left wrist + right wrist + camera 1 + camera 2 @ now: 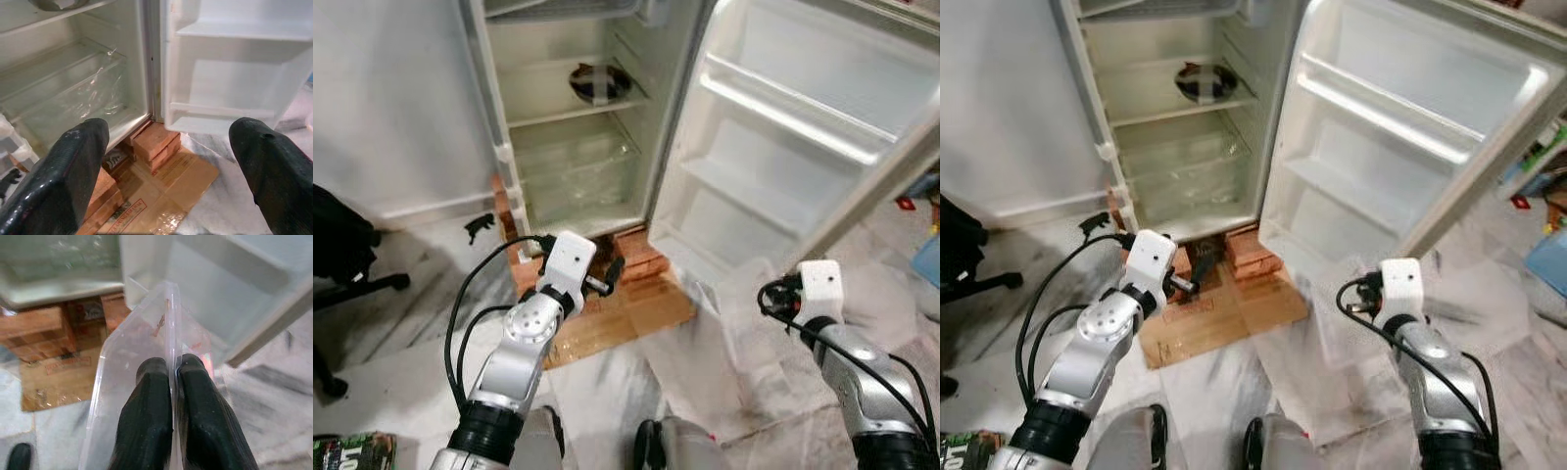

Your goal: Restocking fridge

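Marble floor (401, 343) before an open fridge (573, 147) on bricks (154, 142), right claw (173, 369) pinched shut on a clear plastic container (142, 347) edge, left claw (166, 161) spread wide, empty, near the fridge base.

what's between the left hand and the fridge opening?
The left hand, fingers apart and holding nothing, faces the open fridge. Between them: flattened cardboard on the floor and the bricks propping the fridge, clearest in the left wrist view.
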### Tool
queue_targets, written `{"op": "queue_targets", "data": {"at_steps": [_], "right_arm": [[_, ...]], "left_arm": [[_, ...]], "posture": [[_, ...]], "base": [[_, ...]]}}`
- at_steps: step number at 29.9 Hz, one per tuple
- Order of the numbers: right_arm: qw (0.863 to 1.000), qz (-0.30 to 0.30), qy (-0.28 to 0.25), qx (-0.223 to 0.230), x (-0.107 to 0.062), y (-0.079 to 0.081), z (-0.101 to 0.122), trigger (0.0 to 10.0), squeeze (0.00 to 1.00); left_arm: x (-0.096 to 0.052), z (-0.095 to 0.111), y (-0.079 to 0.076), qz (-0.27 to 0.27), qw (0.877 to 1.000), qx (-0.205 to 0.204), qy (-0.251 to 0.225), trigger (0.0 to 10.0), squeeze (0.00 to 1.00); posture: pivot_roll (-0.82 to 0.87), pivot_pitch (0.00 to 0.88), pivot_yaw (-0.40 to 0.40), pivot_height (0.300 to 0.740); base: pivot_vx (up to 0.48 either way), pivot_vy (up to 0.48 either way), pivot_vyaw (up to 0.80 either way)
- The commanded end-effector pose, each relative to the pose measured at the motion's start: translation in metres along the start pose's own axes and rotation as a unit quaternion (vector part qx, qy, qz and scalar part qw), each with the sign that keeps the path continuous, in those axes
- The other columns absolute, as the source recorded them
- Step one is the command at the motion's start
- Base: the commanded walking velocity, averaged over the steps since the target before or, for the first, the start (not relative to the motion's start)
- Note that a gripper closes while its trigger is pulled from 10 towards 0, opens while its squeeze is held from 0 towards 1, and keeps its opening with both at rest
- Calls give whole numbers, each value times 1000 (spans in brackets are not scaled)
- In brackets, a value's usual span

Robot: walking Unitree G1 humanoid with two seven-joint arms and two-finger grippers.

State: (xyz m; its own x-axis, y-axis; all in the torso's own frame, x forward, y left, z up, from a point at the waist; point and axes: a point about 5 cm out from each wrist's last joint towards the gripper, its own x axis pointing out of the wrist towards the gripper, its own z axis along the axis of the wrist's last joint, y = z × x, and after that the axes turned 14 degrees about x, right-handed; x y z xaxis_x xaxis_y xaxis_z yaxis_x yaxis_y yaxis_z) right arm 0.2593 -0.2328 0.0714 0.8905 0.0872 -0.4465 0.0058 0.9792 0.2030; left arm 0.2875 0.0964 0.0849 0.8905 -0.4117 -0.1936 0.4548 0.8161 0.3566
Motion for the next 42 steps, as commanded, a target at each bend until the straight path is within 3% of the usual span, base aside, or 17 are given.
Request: {"op": "queue_targets", "data": {"at_steps": [1, 6, 14, 19, 23, 34, 42], "right_arm": [[999, 18, -19, 20, -1, 8, 3, 10000, 0], [996, 34, -55, 60, 2, 16, 12, 10000, 0], [987, 74, -98, 99, 14, 45, 26, 10000, 0], [978, 130, -100, 131, 29, 89, 29, 10000, 0], [973, 148, -107, 142, 35, 102, 36, 10000, 0], [970, 169, -113, 134, 41, 112, 39, 10000, 0], [971, 169, -106, 135, 42, 111, 35, 10000, 0]], "left_arm": [[-6, -4, 3, 9, 1000, 5, 9, 10000, 0], [-14, -8, 15, 33, 999, 9, 14, 10000, 0], [-39, -11, 34, 90, 996, 4, 25, 10000, 0], [-53, -29, 42, 141, 988, -22, 50, 10000, 0], [-56, -32, 46, 159, 985, -32, 58, 10000, 0], [-59, -39, 52, 175, 981, -33, 71, 10000, 0], [-64, -41, 53, 211, 973, -39, 81, 10000, 0]], "posture": [[31, 140, -78, 740], [71, 151, -57, 740], [101, 160, -43, 740], [113, 138, -86, 740], [123, 138, -101, 740], [116, 146, -103, 740], [109, 145, -105, 740]], "base": [[0, 0, 0], [0, 0, 0], [0, 0, 0], [0, -56, 0], [0, -384, 0], [0, -425, 333], [0, 0, 590]]}}
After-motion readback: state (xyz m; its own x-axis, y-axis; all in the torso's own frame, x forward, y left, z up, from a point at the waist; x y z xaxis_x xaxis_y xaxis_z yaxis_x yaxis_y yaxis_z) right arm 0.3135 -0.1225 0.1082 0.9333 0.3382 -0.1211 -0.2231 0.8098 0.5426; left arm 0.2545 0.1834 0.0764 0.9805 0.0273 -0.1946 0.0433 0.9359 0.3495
